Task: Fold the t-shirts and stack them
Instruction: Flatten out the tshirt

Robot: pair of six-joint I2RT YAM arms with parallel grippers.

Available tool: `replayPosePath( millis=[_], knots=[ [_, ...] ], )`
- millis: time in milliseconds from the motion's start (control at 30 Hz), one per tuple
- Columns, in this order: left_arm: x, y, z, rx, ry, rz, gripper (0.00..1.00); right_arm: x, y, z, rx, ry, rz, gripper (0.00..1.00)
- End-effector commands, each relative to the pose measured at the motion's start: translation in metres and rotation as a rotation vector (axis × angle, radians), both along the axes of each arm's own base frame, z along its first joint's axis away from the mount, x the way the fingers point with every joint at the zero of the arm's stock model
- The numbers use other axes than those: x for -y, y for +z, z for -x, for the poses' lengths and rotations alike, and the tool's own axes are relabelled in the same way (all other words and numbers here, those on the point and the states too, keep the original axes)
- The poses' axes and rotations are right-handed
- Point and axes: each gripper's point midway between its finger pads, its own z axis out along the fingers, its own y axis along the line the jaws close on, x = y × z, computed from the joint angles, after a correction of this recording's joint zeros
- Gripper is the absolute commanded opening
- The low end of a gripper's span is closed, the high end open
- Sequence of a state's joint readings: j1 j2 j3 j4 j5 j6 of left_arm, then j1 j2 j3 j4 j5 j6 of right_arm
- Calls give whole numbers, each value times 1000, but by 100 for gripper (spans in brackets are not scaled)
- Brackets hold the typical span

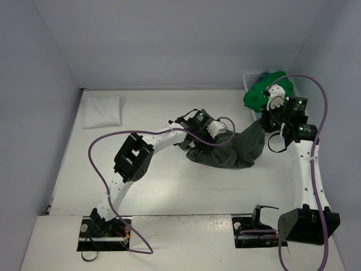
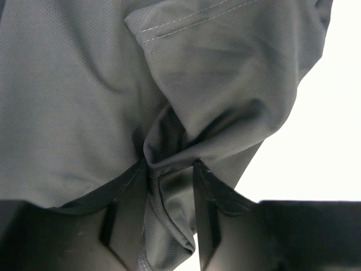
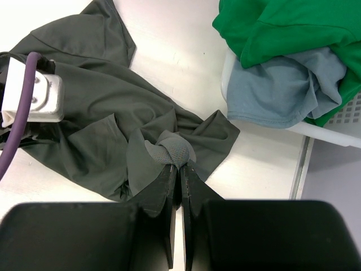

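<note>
**Olive shirt held at one end, not yet spread**

Nearest, in the left wrist view: left gripper [image 2: 172, 169] is closing on a gathered fold of the dark olive-grey cloth t-shirt [image 2: 73, 101], with cloth bunched between its fingers [image 2: 208, 220]. The right gripper [image 3: 180, 166] has its jaws pressed together on a small twisted knot of the same shirt.

From above, the shirt lies crumpled on the pale table [image 1: 169, 186] just off centre toward 3 o'clock. The left gripper is on its 10 o'clock side, the right on its 2 o'clock end.

Farther out, at 1 o'clock, the white slatted plastic basket [image 3: 316, 132] holds the bright green cloth t-shirt [image 3: 282, 28] and the dusty light blue cloth t-shirt [image 3: 282, 84]. At 10 o'clock sits the white cloth t-shirt [image 1: 102, 110], apparently folded.

Risks, as I judge them:
- Both grippers are on wads, not on a hem or corner, so pulling apart may stretch a rope of cloth rather than open the shirt flat.
- The right pinch is shallow and could slip under tension.
- The purple cable [image 3: 22, 113] crosses the shirt and may drag it.
- Green cloth spills over the basket rim beside the right arm (easy to snag).

Hard to make out:
- Which part of the shirt the left gripper is closing on. Cloth fills that view, and only a stitched hem shows.
- The left fingertips are hidden from above.
- The basket is cut off and mostly covered.
</note>
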State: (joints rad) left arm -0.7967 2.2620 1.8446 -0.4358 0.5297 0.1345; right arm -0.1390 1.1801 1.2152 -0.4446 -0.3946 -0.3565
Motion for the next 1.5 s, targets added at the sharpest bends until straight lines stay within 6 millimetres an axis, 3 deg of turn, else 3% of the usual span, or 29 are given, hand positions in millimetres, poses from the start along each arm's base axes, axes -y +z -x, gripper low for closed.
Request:
replayPosePath(
  millis=[0, 333, 467, 533, 567, 633, 667, 833, 1000, 1167, 1300, 1467],
  knots=[
    [19, 40, -5, 43, -20, 108, 26, 2, 15, -6, 75, 11, 9, 0],
    [25, 39, 8, -3, -51, 126, 13, 3, 13, -6, 72, 9, 9, 0],
    [25, 44, 13, -5, -64, 134, 0, 4, 13, -6, 70, 8, 10, 0],
    [22, 46, 12, 17, -74, 128, 0, 5, 11, -6, 68, 7, 10, 0],
    [22, 57, 11, 45, -78, 142, 0, 5, 10, -6, 64, 5, 9, 0],
    [14, 55, 9, 80, -57, 124, 0, 5, 6, -5, 58, 9, 7, 0],
    [14, 69, 5, 124, -47, 151, 0, 6, 5, -5, 55, 8, 8, 0],
    [1, 87, -1, 168, -27, 147, 0, 10, -4, -6, 38, 0, 11, 0],
    [-18, 130, -6, 283, -12, 187, 0, 11, -9, -8, 28, -4, -3, 0],
    [-27, 143, 8, 280, -82, 166, 0, 7, -17, -7, 6, 8, -25, 0],
    [-33, 148, 3, 308, -44, 148, 0, 0, -20, -6, -1, 33, -60, 0],
    [-49, 179, 6, 327, -38, 181, 0, -14, -25, -6, -24, 87, -124, 0]
  ],
)
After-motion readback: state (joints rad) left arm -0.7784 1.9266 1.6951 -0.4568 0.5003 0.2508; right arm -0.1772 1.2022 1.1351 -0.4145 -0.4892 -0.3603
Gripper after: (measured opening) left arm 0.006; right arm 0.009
